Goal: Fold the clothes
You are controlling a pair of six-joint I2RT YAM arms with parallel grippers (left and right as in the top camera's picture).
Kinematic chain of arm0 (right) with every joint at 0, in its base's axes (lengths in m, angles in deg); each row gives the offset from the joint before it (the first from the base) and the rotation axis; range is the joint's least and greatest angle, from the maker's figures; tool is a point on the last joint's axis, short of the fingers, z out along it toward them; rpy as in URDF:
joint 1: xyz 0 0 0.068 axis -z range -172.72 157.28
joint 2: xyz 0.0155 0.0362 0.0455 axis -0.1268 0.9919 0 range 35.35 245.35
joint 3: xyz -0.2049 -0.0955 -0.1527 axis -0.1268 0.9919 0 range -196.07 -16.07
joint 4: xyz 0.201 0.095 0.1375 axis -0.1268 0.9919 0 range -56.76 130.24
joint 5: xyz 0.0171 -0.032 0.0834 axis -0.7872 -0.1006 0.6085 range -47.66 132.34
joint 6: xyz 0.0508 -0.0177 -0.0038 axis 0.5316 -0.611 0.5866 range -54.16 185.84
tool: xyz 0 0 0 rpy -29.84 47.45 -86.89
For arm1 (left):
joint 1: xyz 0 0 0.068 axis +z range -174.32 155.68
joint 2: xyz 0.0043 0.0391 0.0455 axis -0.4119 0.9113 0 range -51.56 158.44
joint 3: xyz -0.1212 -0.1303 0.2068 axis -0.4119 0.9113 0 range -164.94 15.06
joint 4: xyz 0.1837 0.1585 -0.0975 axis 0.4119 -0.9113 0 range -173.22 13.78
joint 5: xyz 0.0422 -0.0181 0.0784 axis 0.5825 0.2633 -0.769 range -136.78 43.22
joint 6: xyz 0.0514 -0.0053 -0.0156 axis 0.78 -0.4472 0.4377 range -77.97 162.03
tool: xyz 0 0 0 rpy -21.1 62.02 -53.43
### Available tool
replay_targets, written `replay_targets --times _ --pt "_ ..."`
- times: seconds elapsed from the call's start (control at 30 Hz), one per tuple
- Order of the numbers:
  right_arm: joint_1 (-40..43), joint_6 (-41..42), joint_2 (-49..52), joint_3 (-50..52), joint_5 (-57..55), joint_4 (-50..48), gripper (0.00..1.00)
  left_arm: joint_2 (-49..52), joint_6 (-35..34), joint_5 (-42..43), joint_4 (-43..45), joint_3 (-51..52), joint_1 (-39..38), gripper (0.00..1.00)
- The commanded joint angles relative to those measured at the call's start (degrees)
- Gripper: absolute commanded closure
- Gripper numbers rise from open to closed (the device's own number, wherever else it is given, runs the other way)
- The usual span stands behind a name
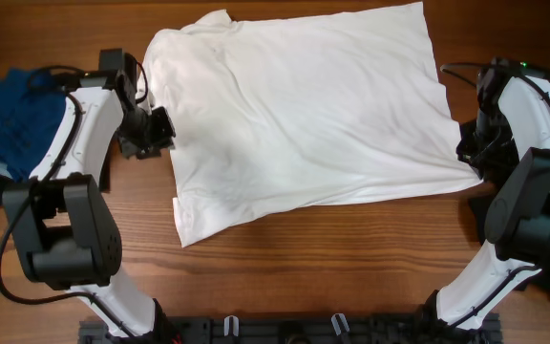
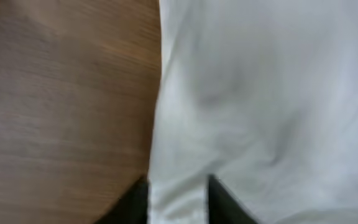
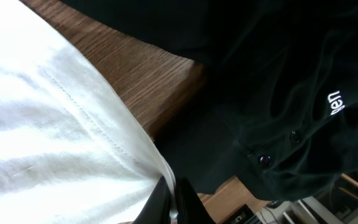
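A large white T-shirt (image 1: 304, 115) lies spread flat on the wooden table (image 1: 351, 258). My left gripper (image 1: 163, 129) is at the shirt's left edge. In the left wrist view its jaws (image 2: 178, 185) stand a little apart, and the edge of the white T-shirt (image 2: 260, 93) lies between the two dark fingers (image 2: 135, 202). My right gripper (image 1: 474, 159) is at the shirt's right near corner. Its jaws (image 3: 174, 186) are shut on the hem of the white T-shirt (image 3: 42, 124). A black garment (image 3: 278, 74) with a small white logo hangs past the table's edge.
A heap of blue clothes (image 1: 8, 119) lies at the far left, behind the left arm. Bare wood shows in front of the shirt. The table's right edge (image 3: 185, 81) runs close beside the right gripper.
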Motion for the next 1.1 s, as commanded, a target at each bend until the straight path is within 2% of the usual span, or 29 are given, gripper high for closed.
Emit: replay_targets --times 0.0,0.07,0.1,0.27,0.47,0.7,0.77,0.8,0.83,0.87,0.9,1.07 --pt "0.09 -0.9 -0.55 -0.09 0.22 -0.42 0.96 1.53 -9.75 -8.02 4.0 -0.07 0.2 0.75" --pt "0.09 -1.51 -0.55 -0.09 1.75 -1.05 0.96 1.64 -11.91 -8.26 7.39 -0.07 0.39 0.7" --pt "0.09 -1.57 -0.55 -0.09 2.32 -1.38 0.96 1.88 -11.89 -8.15 9.33 -0.07 0.33 0.62" --pt "0.09 -1.81 -0.55 -0.09 2.67 -1.66 0.96 4.61 -11.87 -8.13 14.4 -0.07 0.26 0.54" --pt "0.09 -2.58 -0.55 -0.09 2.69 -1.68 0.96 8.76 -13.22 -8.11 24.04 -0.07 0.26 0.56" --pt "0.09 -2.73 -0.55 -0.09 2.67 -1.7 0.96 14.45 -14.75 -6.34 25.42 -0.07 0.26 0.56" --pt "0.09 -2.73 -0.52 -0.09 2.67 -1.7 0.96 15.02 -14.71 -5.4 25.44 -0.07 0.26 0.6" --pt "0.09 -2.73 -0.55 -0.09 2.67 -1.7 0.96 15.1 -14.67 -5.07 25.44 -0.07 0.26 0.66" --pt "0.09 -2.71 -0.55 -0.09 2.67 -1.73 0.96 15.1 -14.67 -5.07 25.46 -0.07 0.26 0.84" --pt "0.09 -2.69 -0.55 -0.09 2.69 -1.75 0.96 15.1 -14.62 -5.09 25.44 -0.07 0.26 0.94" --pt "0.09 -2.69 -0.55 -0.09 2.69 -1.77 0.96 15.1 -14.43 -5.09 25.35 -0.07 0.28 0.96" --pt "0.09 -2.73 -0.55 -0.09 2.69 -1.81 0.96 12.87 -12.26 -5.31 25.11 -1.53 2.58 0.96"
